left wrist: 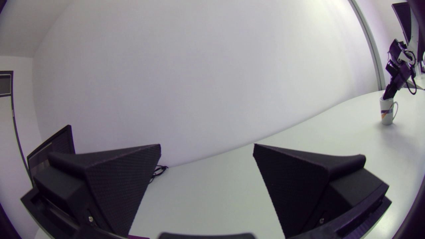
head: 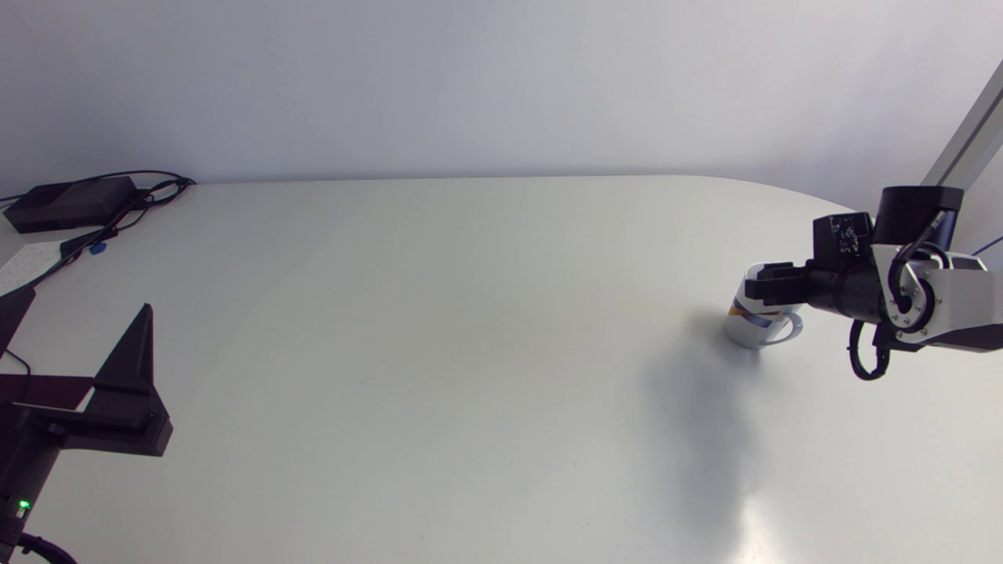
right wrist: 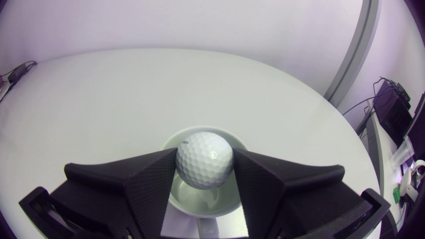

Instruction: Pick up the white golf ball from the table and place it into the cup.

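Pickup is done — the right gripper [head: 762, 283] is clamped on the ball [right wrist: 204, 160], a finger on each side, holding it over the cup [head: 748, 327] at the table's [head: 470, 329] right. Left to do: let go so the ball drops in. The left gripper [left wrist: 207, 151] is spread wide, holding nothing, at the near left — well apart from the cup.

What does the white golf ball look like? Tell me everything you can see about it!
The golf ball is white and round, covered in little dimples, with a shiny spot of light and a tiny dark mark near its top. It looks hard and glossy. The right gripper holds it: two black fingers press it from both sides. It hangs right over the open mouth of the white cup, not yet dropped in. The head view hides it behind the gripper.
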Controlling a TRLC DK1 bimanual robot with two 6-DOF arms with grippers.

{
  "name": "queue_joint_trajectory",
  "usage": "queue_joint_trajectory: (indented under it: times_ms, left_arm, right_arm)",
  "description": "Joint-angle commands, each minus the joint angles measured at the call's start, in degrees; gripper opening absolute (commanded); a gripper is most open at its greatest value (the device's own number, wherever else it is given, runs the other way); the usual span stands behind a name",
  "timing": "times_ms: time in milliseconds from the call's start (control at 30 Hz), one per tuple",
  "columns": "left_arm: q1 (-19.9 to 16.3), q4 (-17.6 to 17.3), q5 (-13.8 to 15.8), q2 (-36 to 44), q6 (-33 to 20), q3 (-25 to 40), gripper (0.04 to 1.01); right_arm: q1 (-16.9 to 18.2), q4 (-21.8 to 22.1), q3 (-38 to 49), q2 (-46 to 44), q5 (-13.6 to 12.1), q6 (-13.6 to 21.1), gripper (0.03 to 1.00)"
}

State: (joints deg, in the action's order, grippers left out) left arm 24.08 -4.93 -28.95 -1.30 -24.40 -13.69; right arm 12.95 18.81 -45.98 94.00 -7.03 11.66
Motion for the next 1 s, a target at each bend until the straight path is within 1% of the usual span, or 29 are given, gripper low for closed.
queue_joint_trajectory:
  times_ms: [0,67,133,200,267,433,533,633,733,767,800,933,967]
  left_arm:
    - [0.3,-1.5,-0.4,1.8,-0.5,1.4,0.995]
    - [0.3,-2.8,-0.4,2.1,-0.5,1.4,0.995]
    - [0.3,-4.3,-0.5,2.1,-0.2,1.1,0.995]
    - [0.3,-5.8,-0.5,2.1,1.2,0.9,0.995]
    - [0.3,-6.7,-1.3,2.2,3.4,0.9,0.995]
    - [0.2,-6.6,-2.5,2.2,4.5,1.5,0.995]
    - [0.2,-6.4,-4.3,2.2,5.1,2.4,0.995]
    - [0.2,-3.5,-7.6,2.2,4.5,4.6,0.993]
    - [0.0,3.4,-11.0,2.2,0.8,7.1,0.993]
    - [0.0,5.5,-11.2,2.2,-0.4,7.8,0.993]
    - [0.0,6.4,-11.6,2.2,-0.6,8.2,0.993]
    - [0.1,8.4,-11.5,2.2,-0.6,9.2,0.993]
    - [0.3,9.7,-11.4,2.2,-0.7,10.0,0.993]
  right_arm:
    - [-0.2,1.8,1.5,-0.5,0.6,1.8,0.441]
    - [-0.1,2.1,1.6,-0.5,0.7,1.8,0.441]
    - [-0.2,3.4,2.1,-0.4,0.8,2.0,0.441]
    - [-0.2,4.2,2.5,-0.1,0.9,2.2,0.441]
    - [-0.2,5.1,2.6,0.3,1.1,2.6,0.444]
    - [0.0,6.8,2.5,2.2,1.3,3.0,0.451]
    - [0.0,7.6,2.3,3.1,1.3,3.1,0.451]
    - [0.0,8.2,2.2,3.6,1.3,3.3,0.457]
    - [-0.1,8.8,2.3,3.7,1.3,3.5,0.461]
    - [-0.2,9.1,2.4,3.7,1.3,3.5,0.461]
    - [-0.2,9.1,2.3,3.8,1.3,3.5,0.461]
    - [-0.2,10.1,2.2,4.4,1.3,3.7,0.461]
    - [-0.2,10.7,2.3,4.7,1.3,3.7,0.464]
